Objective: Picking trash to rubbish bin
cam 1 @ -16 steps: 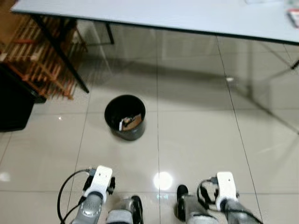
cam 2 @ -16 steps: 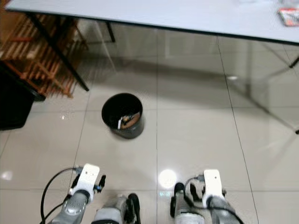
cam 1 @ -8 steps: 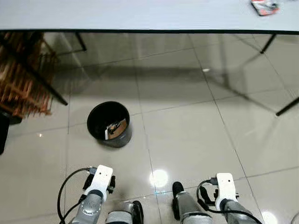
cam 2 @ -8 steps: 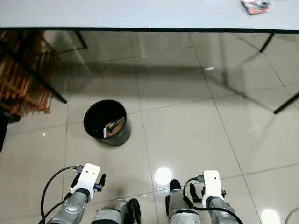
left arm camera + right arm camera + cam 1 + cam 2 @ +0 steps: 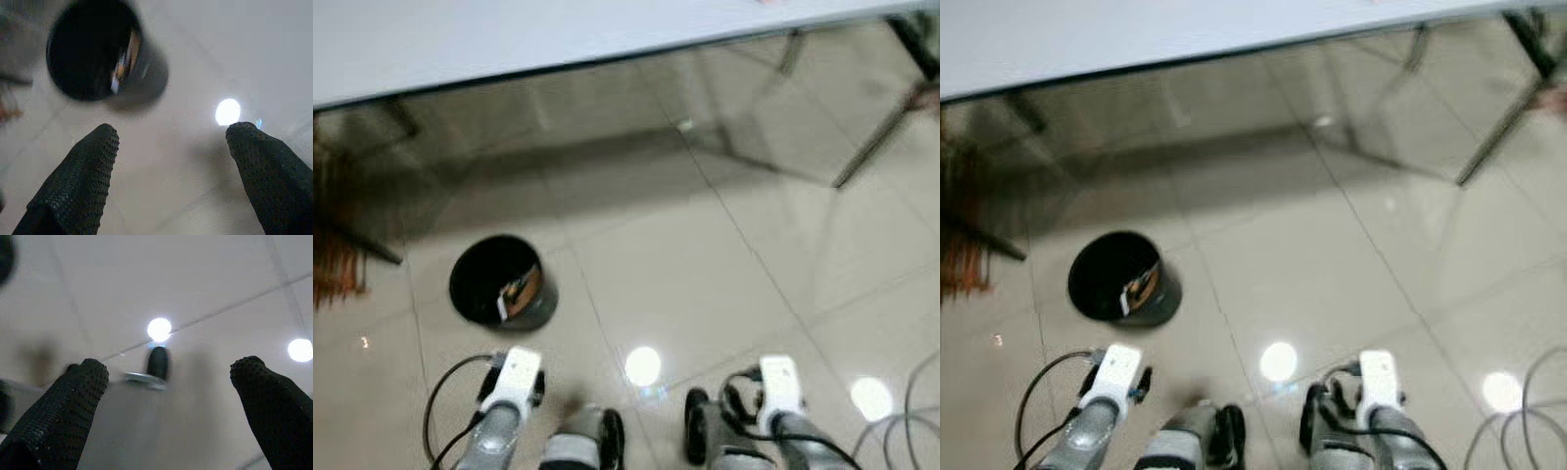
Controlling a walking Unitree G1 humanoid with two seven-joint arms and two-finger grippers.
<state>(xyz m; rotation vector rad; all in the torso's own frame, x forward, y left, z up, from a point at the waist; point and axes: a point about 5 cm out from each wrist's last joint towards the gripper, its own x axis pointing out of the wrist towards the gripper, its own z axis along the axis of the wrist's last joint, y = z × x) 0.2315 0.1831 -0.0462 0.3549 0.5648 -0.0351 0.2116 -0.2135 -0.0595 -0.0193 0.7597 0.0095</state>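
Note:
A black round rubbish bin (image 5: 540,305) stands on the tiled floor, ahead of me and to the left. Inside it lies some trash (image 5: 517,291), brown and white pieces. My left arm (image 5: 511,378) hangs low at the near edge of the view. In the left wrist view my left gripper (image 5: 171,132) is open and holds nothing, with the bin (image 5: 151,73) just past its fingers. My right arm (image 5: 779,386) hangs low too. My right gripper (image 5: 173,369) is open and empty over bare tiles.
A long white table (image 5: 509,39) spans the far side, with dark metal legs (image 5: 871,137) at the right. A wooden rack (image 5: 333,264) sits at the left edge. A cable (image 5: 920,392) loops on the floor at the lower right. Ceiling lights glare off the glossy tiles.
The whole view has swung to the right, so the bin now sits further left. Both arms hang as before, with both grippers open.

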